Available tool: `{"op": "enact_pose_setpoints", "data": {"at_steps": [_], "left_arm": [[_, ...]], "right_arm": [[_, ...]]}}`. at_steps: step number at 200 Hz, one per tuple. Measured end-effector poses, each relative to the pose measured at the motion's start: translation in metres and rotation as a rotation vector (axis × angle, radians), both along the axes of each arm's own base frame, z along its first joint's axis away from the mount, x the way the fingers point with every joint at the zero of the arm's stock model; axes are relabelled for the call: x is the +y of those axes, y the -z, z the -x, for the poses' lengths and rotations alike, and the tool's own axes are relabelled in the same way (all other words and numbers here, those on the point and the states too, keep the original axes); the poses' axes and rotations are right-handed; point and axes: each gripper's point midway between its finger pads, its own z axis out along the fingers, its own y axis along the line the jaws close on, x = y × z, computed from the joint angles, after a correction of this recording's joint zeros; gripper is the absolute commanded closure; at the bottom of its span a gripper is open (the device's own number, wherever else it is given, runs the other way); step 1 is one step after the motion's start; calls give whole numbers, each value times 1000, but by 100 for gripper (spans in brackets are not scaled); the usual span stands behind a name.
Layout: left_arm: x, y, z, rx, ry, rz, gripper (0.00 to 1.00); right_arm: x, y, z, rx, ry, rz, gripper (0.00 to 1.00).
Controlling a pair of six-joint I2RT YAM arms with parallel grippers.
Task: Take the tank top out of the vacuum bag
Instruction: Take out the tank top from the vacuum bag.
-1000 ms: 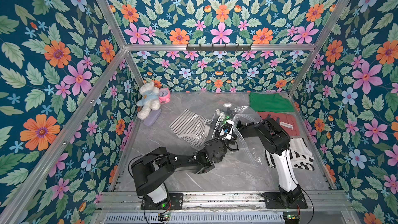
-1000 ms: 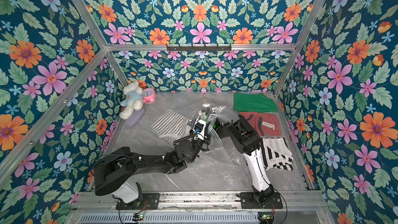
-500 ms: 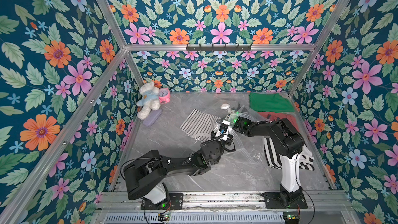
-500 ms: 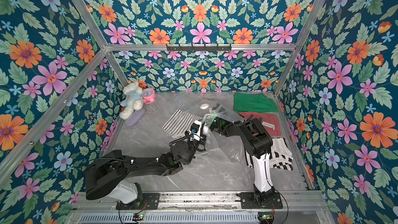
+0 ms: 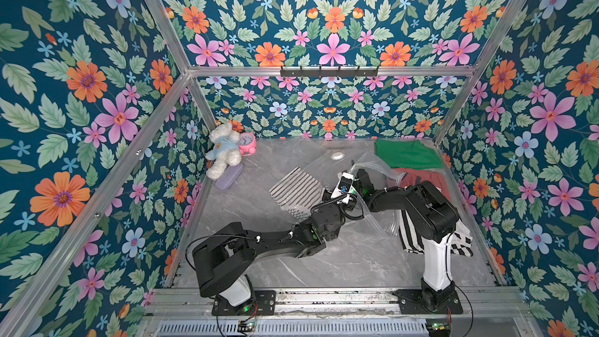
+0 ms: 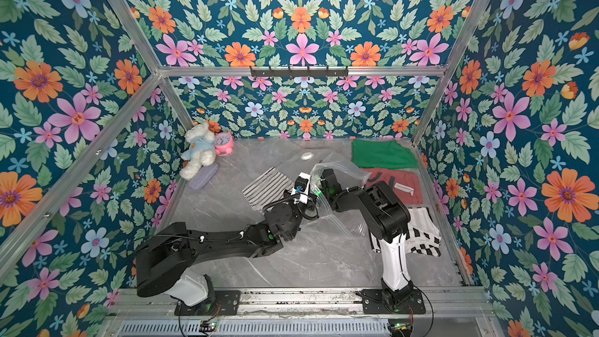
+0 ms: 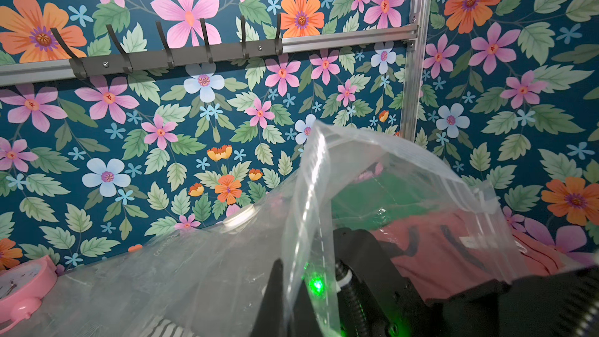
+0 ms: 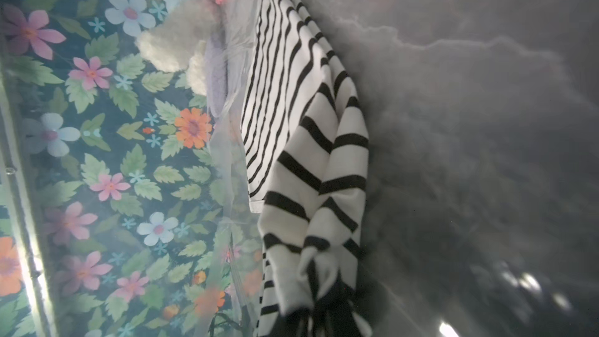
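The clear vacuum bag (image 5: 377, 163) lies at mid-table, its white valve cap (image 5: 337, 155) toward the back. Its zip-strip mouth (image 7: 372, 163) is lifted, with my left gripper (image 7: 288, 299) shut on that edge and film pinched between the black fingers (image 7: 275, 286). The tank top (image 5: 298, 189), black-and-white striped, lies flat to the left under the film, seen also in a top view (image 6: 267, 188). My right gripper (image 8: 321, 299) reaches into the bag's mouth and is shut on a bunched end of the tank top (image 8: 291, 92). In the top views both wrists meet at the mouth (image 6: 316, 170).
A green cloth (image 5: 406, 153), a reddish garment (image 5: 421, 178) and a striped-and-checked cloth (image 5: 460, 238) lie along the right side. A teddy bear (image 5: 223, 153), a pink alarm clock (image 5: 247, 142) and a lilac case (image 5: 229, 176) sit back left. A hook rack (image 5: 329, 71) hangs on the back wall.
The left gripper has risen slightly with the bag's mouth, and the right gripper has moved slightly down and toward the front of the table. The right elbow swung right. The tank top slid slightly right.
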Motion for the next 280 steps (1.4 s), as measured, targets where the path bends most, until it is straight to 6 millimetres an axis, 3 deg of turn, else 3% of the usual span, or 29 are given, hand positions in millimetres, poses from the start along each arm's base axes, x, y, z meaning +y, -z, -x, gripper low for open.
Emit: {"op": "enact_pose_setpoints", "data": {"at_steps": [47,107,186,219,245,280], "left_arm": [[8,6,-7,7,-79,-27,100],[21,8,-17,31,-193,-48,100],[19,16,-26,58,-226,-99,100],[16,19,-27,62,-225,-110,100],[14,27,-27,74,-224,-140,100],[9,38,-30,94,-220,-173,100]], "right_arm": [[-14,-16,3,-31,31,8,100],[-32,-14,13,-36,77,43,100],[-56,-56,10,-166,109,101,100],[-73,-62,6,-177,142,135,100],[-84,-79,8,-213,154,135,100],[-112,-92,3,-231,215,156,100]]}}
